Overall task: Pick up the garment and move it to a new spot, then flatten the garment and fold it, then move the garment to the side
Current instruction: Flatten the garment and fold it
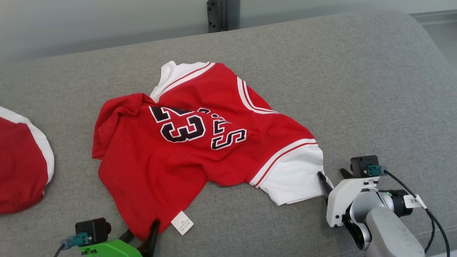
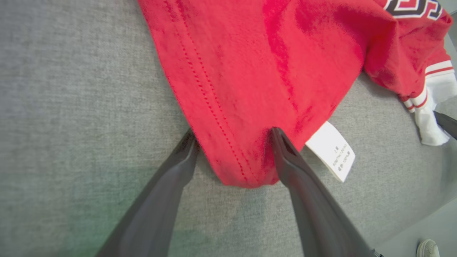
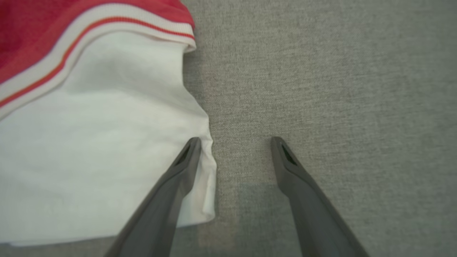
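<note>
At the near edge of the cushion, found left gripper (image 1: 141,232) wide open and gripping nothing, with its two dark fingers set astride the lowest red corner of the garment (image 1: 200,142). Noted one finger lying on the red hem, the other just off it over grey cloth. Found right gripper (image 1: 331,173) likewise parted and empty, with one finger over the edge of the white sleeve (image 3: 89,142) and the other over bare upholstery. Found garment crumpled, number 23 uppermost, mid-cushion between both grippers. Noted white care label (image 1: 182,222) just beside the left gripper.

Recorded surface as grey woven sofa cushion (image 1: 357,89), rounded off at far right. Noted pale wall behind it, with a dark bracket (image 1: 217,14) at top centre.

Logged second red-and-white garment (image 1: 18,167) at far left, cut off by the frame edge. Could not read the lettering beside the number, partly lost in a fold, nor the label print. Noted pale rounded object (image 2: 428,248) in the bottom corner of the left wrist view, too cropped to identify.
</note>
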Motion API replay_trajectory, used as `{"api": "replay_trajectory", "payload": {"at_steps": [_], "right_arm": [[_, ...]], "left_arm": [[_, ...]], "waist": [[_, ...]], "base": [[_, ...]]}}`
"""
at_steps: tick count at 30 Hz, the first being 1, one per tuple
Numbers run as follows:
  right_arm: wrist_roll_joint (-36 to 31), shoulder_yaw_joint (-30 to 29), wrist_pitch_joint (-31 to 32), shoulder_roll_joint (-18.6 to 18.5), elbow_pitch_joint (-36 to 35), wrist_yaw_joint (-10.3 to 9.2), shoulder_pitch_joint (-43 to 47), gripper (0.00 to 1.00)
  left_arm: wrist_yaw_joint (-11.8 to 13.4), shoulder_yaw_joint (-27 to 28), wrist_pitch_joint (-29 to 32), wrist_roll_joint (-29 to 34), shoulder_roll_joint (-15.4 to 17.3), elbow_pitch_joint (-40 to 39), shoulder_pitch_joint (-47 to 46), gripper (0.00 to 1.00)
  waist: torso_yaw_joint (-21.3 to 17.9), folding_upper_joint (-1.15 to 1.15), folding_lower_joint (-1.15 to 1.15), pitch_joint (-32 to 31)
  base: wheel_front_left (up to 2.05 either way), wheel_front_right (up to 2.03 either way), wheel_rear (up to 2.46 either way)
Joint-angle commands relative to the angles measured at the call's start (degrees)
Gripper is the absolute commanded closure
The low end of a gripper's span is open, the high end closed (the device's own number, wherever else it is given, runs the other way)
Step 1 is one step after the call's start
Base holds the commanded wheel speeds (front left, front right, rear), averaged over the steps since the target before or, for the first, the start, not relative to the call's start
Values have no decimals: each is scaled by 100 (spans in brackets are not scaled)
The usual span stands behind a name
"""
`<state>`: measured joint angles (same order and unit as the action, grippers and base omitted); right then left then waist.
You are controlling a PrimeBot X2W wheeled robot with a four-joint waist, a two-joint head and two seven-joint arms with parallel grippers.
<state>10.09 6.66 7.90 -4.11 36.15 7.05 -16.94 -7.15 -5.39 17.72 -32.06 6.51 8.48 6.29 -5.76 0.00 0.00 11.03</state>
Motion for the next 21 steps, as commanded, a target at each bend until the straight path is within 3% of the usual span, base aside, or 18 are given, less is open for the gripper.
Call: {"api": "replay_trajectory", "payload": {"at_steps": [1, 2, 7, 11, 15, 21], "right_arm": [[166, 383, 283, 242, 398, 82, 186, 38], [339, 537, 277, 264, 429, 100, 188, 100], [831, 660, -101, 199, 306, 79, 115, 100], [1137, 486, -359, 157, -263, 63, 77, 100], [1300, 226, -281, -2, -1192, 44, 212, 100], [1718, -314, 177, -129, -3382, 45, 604, 100]], "left_arm": [[-35, -143, 132, -63, -8, 139, 3, 66], [-38, -213, 162, -99, -2, 150, 25, 100], [-34, -331, 129, -295, 137, -68, 188, 100], [-36, -122, 37, -560, 331, -657, 328, 100], [-37, 145, 77, -773, 541, -1610, 532, 100], [66, 614, 357, -1189, 839, -3396, 502, 100]], "waist": [[0, 0, 0, 32], [-5, 0, 0, 32], [-52, 0, 0, -20], [-113, 0, 0, -130], [-171, 0, 0, -240], [-252, 0, 0, -296]], "base": [[0, 0, 0], [0, 0, 0], [0, 0, 0], [0, 0, 0], [0, 0, 0], [0, 0, 0]]}}
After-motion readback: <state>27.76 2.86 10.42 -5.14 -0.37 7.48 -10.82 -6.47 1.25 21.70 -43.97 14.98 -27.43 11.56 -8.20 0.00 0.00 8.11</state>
